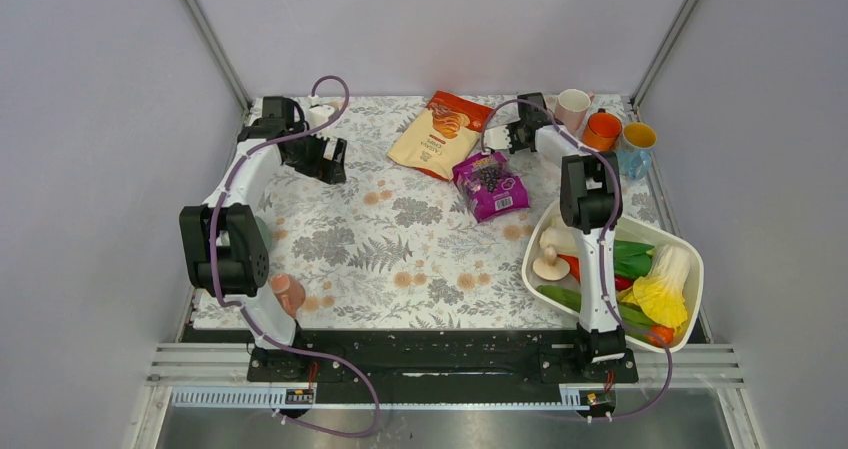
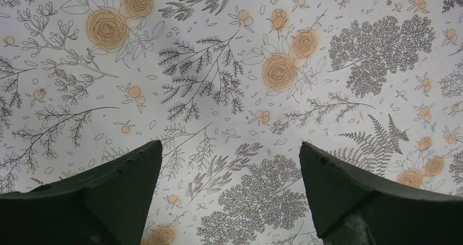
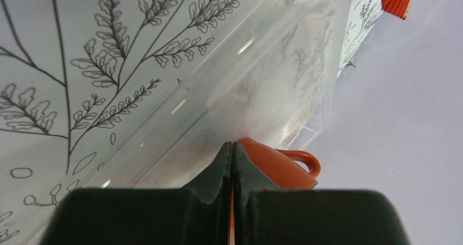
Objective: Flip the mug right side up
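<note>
The orange mug [image 1: 603, 129] with a loop handle sits at the far right corner of the floral-print surface [image 1: 400, 249]. It's squeezed between a pale pink mug [image 1: 573, 107] behind it and a blue mug with a yellow inside [image 1: 635, 144] on its right. I can tell from overhead that the orange one is mouth up.

The right gripper [image 3: 233, 147] is pinched fully closed, fingertips touching each other with nothing held. On its own wrist cam the orange mug is just past those tips, handle sticking out to the right. There's also a sheet of clear glossy plastic [image 3: 262, 76] lying over the cloth there; no idea what it belongs to.

The left gripper [image 2: 229, 144] is spread wide, over at the far left of the surface. Its cam shows only flower-and-fern cloth between the two fingers.

Other stuff around:
- A yellow-and-red snack bag [image 1: 438, 134] is mid-back, and a purple snack pouch [image 1: 490, 184] is just in front of it.
- A white plastic tub [image 1: 650, 231] of vegetables sits at the near right, beside the right arm.
- A small pinkish-tan thing [image 1: 288, 291] sits right by the left arm's base, too small to make out.
</note>
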